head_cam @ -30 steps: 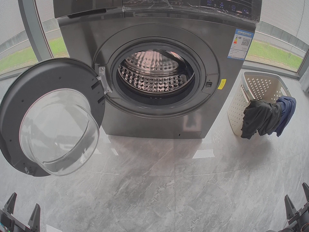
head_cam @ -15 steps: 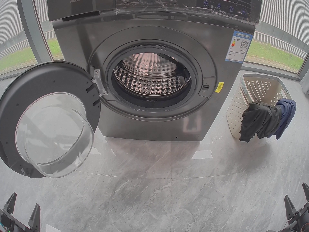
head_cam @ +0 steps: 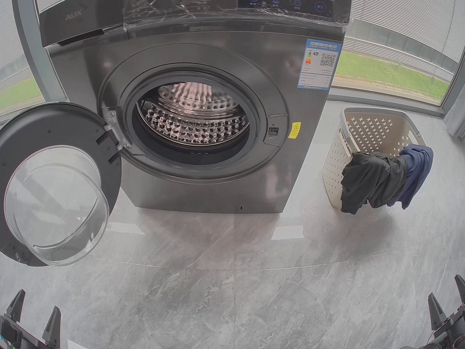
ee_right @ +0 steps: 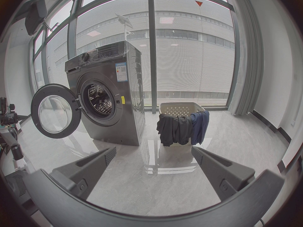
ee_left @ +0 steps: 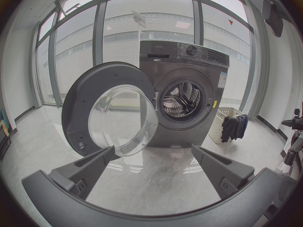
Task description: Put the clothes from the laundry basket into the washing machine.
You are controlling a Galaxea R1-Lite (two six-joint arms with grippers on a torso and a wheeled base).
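Observation:
A grey washing machine (head_cam: 193, 54) stands ahead with its round door (head_cam: 53, 185) swung wide to the left and its steel drum (head_cam: 191, 115) bare. To its right sits a cream laundry basket (head_cam: 375, 129) with a dark garment (head_cam: 370, 180) and a blue garment (head_cam: 416, 166) draped over its near rim. My left gripper (head_cam: 33, 316) is low at the bottom left, open and holding nothing. My right gripper (head_cam: 448, 299) sits at the bottom right, open too. Both are far from the basket (ee_right: 181, 109) and the machine (ee_left: 186, 92).
Glossy grey tile floor (head_cam: 232, 277) stretches between me and the machine. Tall windows (ee_right: 189, 60) and a curtain (ee_right: 249, 63) stand behind the basket. The open door (ee_left: 107, 107) juts out over the floor on the left side.
The whole head view has shifted: machine and basket now sit further left in the picture, so the camera has turned or moved right. Both grippers keep the same place in view.

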